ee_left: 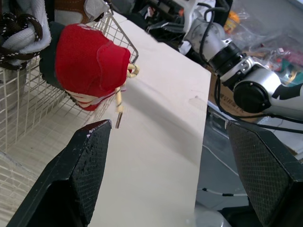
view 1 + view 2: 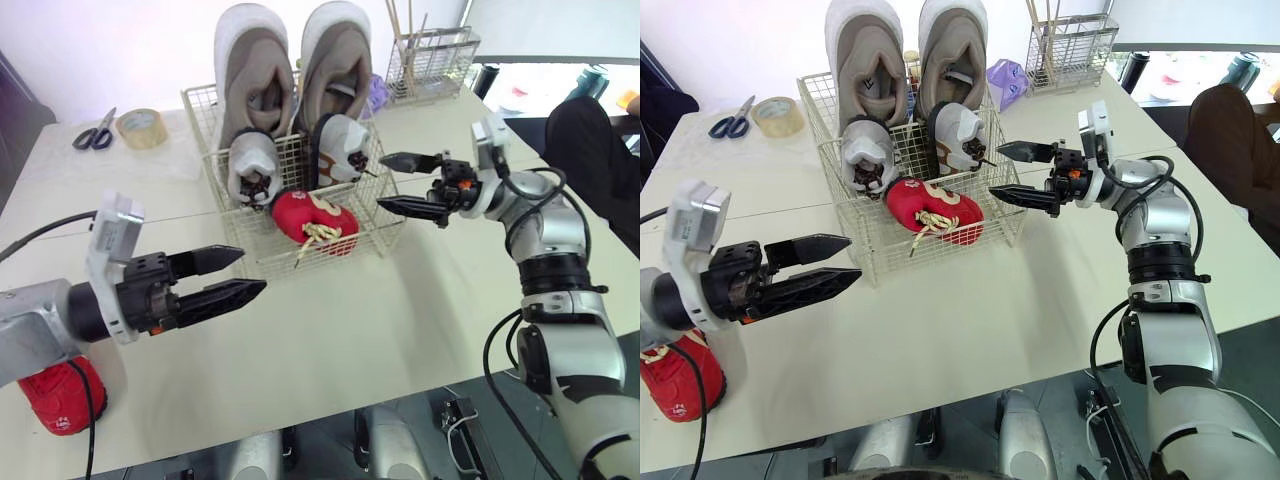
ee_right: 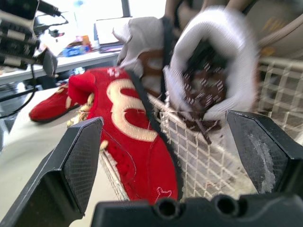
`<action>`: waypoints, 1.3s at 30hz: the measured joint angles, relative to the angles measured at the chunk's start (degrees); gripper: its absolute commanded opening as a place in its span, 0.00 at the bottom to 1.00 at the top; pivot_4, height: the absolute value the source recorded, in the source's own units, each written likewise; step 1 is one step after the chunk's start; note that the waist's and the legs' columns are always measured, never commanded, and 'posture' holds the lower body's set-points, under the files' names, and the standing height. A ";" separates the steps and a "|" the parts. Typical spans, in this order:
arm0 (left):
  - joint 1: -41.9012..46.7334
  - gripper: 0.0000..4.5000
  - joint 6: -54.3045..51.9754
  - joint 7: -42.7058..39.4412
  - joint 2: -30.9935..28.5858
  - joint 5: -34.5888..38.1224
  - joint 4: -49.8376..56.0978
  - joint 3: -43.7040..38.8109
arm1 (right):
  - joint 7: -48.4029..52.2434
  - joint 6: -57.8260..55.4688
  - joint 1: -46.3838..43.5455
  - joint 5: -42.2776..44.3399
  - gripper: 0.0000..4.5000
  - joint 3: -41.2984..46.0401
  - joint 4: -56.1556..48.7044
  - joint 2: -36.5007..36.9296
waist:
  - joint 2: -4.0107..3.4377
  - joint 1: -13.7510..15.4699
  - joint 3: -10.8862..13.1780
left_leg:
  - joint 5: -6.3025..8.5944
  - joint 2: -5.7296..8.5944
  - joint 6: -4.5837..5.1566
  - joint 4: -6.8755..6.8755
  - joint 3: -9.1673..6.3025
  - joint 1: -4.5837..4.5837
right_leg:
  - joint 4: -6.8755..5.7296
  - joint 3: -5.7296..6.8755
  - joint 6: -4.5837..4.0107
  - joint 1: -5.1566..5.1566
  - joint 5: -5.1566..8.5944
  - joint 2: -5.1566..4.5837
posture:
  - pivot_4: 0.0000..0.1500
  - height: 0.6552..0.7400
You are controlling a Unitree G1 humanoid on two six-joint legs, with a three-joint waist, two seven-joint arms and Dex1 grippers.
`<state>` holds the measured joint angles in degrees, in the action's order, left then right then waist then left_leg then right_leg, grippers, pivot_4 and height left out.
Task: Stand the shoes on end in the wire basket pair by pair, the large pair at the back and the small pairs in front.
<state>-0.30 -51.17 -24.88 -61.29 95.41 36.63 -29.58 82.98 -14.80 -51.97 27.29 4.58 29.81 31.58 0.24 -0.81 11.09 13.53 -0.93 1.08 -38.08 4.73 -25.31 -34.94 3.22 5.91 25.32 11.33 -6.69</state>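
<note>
**Toward the far edge of the worktop: loaded wire basket, both grippers with fingers apart**

Toward the far edge of the worktop [image 2: 330,350] stands the wire basket [image 2: 875,250]. The large grey pair [image 2: 255,80] stands on end at its back, long axes vertical, toes up, openings facing the near edge. Just in front, the small white pair [image 2: 250,165] also stands on end, laces toward the near edge. One red shoe [image 2: 315,220] lies tilted at the basket's front, long axis roughly along the front wall, a lace hanging over the rim. Its mate, the second red shoe [image 2: 60,400], sits at the near left corner beneath the left arm.

Scissors [image 2: 95,133] and a tape roll [image 2: 140,128] lie at the far left; a wire rack [image 2: 432,62] holding sticks stands at the far right.

The left gripper [image 2: 252,270] hovers near the basket's front left corner, fingers parted, pointing across the worktop. The right gripper [image 2: 380,182] is level at the basket's right wall, fingers spread, pointing at it.
</note>
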 measured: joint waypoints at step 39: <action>3.09 0.89 1.78 4.16 5.31 -8.42 0.20 4.58 | -38.68 -10.24 17.55 -9.63 0.01 -12.68 -42.38 -7.94 | 0.13 0.20 -0.08 | 0.01 0.01 0.03 -0.01 -0.08 0.00 | -0.02 0.00 -0.02 -0.03 0.01 -0.01 | 1.00 1.00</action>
<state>2.79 -49.39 -20.72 -55.98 86.99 36.83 -25.01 44.29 -25.04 -34.42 17.66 -8.11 -12.57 23.64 0.37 -0.62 11.01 13.54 -0.92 1.12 -38.09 4.65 -25.31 -34.96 3.22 5.89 25.29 11.33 -6.71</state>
